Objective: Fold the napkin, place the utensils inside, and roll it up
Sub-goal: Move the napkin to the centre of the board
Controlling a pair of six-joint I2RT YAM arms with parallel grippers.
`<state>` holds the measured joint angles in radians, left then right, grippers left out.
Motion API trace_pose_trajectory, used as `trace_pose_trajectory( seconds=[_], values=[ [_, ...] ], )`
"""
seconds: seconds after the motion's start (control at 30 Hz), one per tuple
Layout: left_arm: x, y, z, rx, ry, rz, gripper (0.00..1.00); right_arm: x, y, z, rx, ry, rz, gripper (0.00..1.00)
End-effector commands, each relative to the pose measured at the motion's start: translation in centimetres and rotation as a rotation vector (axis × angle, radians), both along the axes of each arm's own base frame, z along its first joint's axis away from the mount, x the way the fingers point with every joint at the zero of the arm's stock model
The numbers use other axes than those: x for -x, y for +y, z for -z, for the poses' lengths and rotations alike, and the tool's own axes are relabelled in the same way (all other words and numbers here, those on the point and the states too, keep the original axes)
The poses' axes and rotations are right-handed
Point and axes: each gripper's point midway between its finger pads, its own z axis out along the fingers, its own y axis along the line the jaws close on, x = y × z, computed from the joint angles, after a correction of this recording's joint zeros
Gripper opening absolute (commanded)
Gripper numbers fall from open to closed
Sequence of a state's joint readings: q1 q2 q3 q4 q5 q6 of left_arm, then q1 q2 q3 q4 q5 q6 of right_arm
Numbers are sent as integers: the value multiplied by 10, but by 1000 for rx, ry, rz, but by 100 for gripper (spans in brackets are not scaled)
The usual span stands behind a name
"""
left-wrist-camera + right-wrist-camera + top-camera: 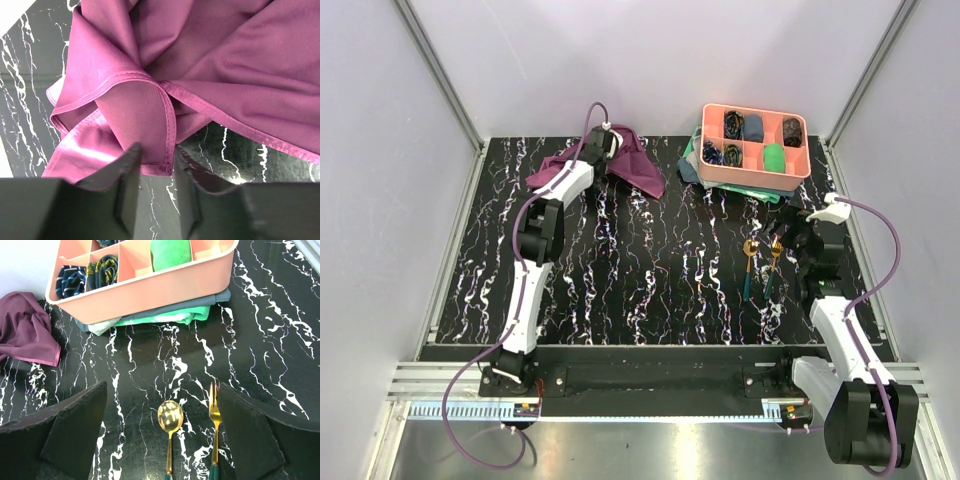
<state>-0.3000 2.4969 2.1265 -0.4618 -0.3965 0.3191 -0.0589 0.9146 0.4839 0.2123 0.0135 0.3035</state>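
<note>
Left gripper (157,152) sits at the far side of the black, white-veined marble tabletop (650,270), jaws partway apart around a hemmed corner of the crumpled plum-purple cloth napkin (225,65); whether they pinch it cannot be told. Right gripper (162,427) hangs spread wide above the gold-headed, teal-handled spoon (170,416) and fork (214,412), which lie side by side without touching. Beyond them a pink plastic compartment tray (150,290) holding small cloth rolls (102,271) rests on a folded teal-green cloth (170,316), near the napkin's right side.
</note>
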Motion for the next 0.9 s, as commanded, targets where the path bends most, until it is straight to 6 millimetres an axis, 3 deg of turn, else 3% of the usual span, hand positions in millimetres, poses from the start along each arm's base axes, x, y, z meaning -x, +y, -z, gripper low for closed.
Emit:
trace_pose_trajectory(
  seconds=[0.0,0.1,0.2,0.33,0.37,0.43,0.47,0.53,0.57,0.6,0.63,0.67,0.73,0.77,0.83,0.87],
  values=[
    [-20,-2,-36,5,-110,-12,23,-10,1,-25,-1,-70,-7,100],
    [-20,-4,-44,24,-128,-16,17,-10,1,-25,1,-68,-8,100],
    [-19,-6,-51,32,-140,-17,0,-11,1,-24,-1,-65,-9,100],
    [-14,-7,-63,58,-157,-32,0,-11,10,-24,8,-63,-68,100],
    [-12,-7,-81,74,-185,-38,0,-12,13,-27,9,-68,-87,100],
    [-2,-6,-93,104,-200,-71,0,-13,26,-22,-1,-44,-162,100],
    [10,-2,-113,124,-222,-92,0,-17,30,-28,-7,-50,-186,100],
    [25,1,-135,215,-265,-162,0,-21,47,-16,-40,15,-258,97],
    [47,7,-154,255,-286,-190,0,-27,54,-25,-40,17,-281,96],
    [59,7,-160,337,-304,-245,0,-33,64,-13,-31,71,-307,95],
    [69,10,-170,395,-332,-267,0,-30,88,-2,-12,134,-349,95],
    [98,12,-176,461,-330,-267,0,-37,102,-14,6,129,-377,95],
    [124,15,-184,607,-371,-325,0,-33,138,13,22,248,-460,94],
    [156,20,-186,661,-372,-328,0,-38,149,4,17,245,-481,94],
    [184,31,-190,785,-405,-397,0,-36,170,21,0,317,-520,92],
    [215,35,-188,848,-407,-390,0,-37,186,16,3,313,-551,92]
  ],
)
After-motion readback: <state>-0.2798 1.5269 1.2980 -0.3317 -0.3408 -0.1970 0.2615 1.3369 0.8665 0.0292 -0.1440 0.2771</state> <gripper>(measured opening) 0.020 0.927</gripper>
